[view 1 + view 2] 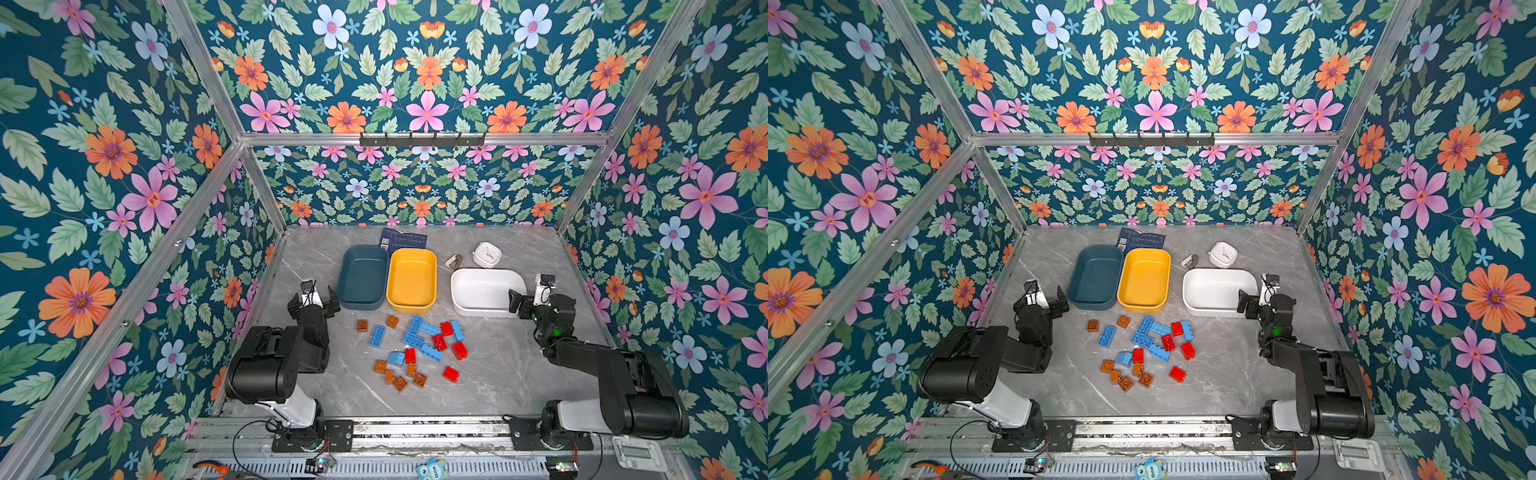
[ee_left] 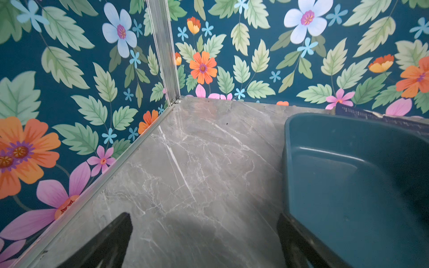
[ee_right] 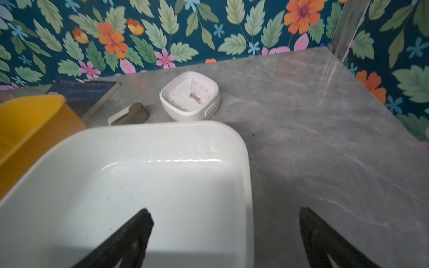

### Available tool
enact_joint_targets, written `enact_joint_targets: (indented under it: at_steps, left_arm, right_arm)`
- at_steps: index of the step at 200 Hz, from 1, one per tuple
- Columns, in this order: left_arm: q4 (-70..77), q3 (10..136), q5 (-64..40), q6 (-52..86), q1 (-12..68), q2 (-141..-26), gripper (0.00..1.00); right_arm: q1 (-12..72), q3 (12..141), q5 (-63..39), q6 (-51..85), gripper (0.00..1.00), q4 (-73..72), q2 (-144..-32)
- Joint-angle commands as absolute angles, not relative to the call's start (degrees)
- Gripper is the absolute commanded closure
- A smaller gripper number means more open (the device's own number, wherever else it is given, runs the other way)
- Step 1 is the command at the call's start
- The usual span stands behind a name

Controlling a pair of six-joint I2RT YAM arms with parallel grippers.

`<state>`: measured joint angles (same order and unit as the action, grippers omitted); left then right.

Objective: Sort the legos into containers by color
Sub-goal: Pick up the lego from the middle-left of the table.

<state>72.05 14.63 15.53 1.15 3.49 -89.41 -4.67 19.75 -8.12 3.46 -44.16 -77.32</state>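
Top views: legos (image 1: 413,340) loose on table (image 1: 498,374); L gripper (image 1: 313,300), R gripper (image 1: 534,300) both spread wide.

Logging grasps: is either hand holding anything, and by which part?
Nothing is held: left hand and right hand are open and empty; legos lie on the table.

Grey marbled desk (image 1: 498,374), flowery dark-teal walls (image 1: 104,187); there's the teal tub (image 1: 362,278), yellow tub (image 1: 411,280), white tub (image 1: 482,291), and legos (image 1: 413,340) in brown-orange, light blue, red.
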Motion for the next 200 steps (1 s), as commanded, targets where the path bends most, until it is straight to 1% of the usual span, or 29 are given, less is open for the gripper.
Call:
enact_joint_targets:
  at_steps: [1, 32, 52, 86, 123, 148, 165, 177, 200]
  left_arm:
    - [66.46, 16.14, 15.33, 0.09, 3.59, -84.66, 0.00]
    - [51.46, 20.45, 15.23, 0.54, 3.60, -74.22, 0.00]
    - [36.99, 26.35, 14.79, 2.53, 3.60, -69.63, 0.00]
    - [14.71, 35.29, 12.10, 9.88, 3.69, -65.36, 0.00]
    - [-4.29, 41.81, 5.92, 13.48, 4.73, -63.73, 0.00]
    - [-12.51, 43.36, 2.14, 15.35, 6.05, -62.52, 0.00]
    - [-16.80, 43.43, 2.10, 17.50, 8.02, -61.81, 0.01]
    - [-19.58, 43.35, 2.64, 19.27, 9.69, -61.40, 0.03]
    - [-23.19, 43.16, 4.74, 21.76, 14.30, -60.76, 0.04]
  right_arm:
    - [-4.57, 20.22, -10.16, 2.88, 0.01, -39.76, -74.16]
    - [-4.67, 21.46, -11.75, 2.56, 0.01, -33.49, -67.83]
    - [-4.61, 23.24, -14.08, 3.16, 0.01, -27.57, -62.66]
    - [-4.57, 27.31, -20.68, 4.89, 0.01, -16.44, -55.64]
    - [-3.83, 34.30, -28.13, 5.33, 0.01, -2.31, -52.36]
    - [-3.00, 38.46, -33.79, 6.35, 0.01, 5.67, -52.42]
    - [-1.37, 41.50, -36.32, 6.34, 0.01, 11.14, -53.45]
    - [0.07, 43.41, -38.19, 6.32, 0.01, 14.55, -54.33]
    - [2.26, 46.43, -41.70, 5.99, 0.01, 20.09, -55.95]
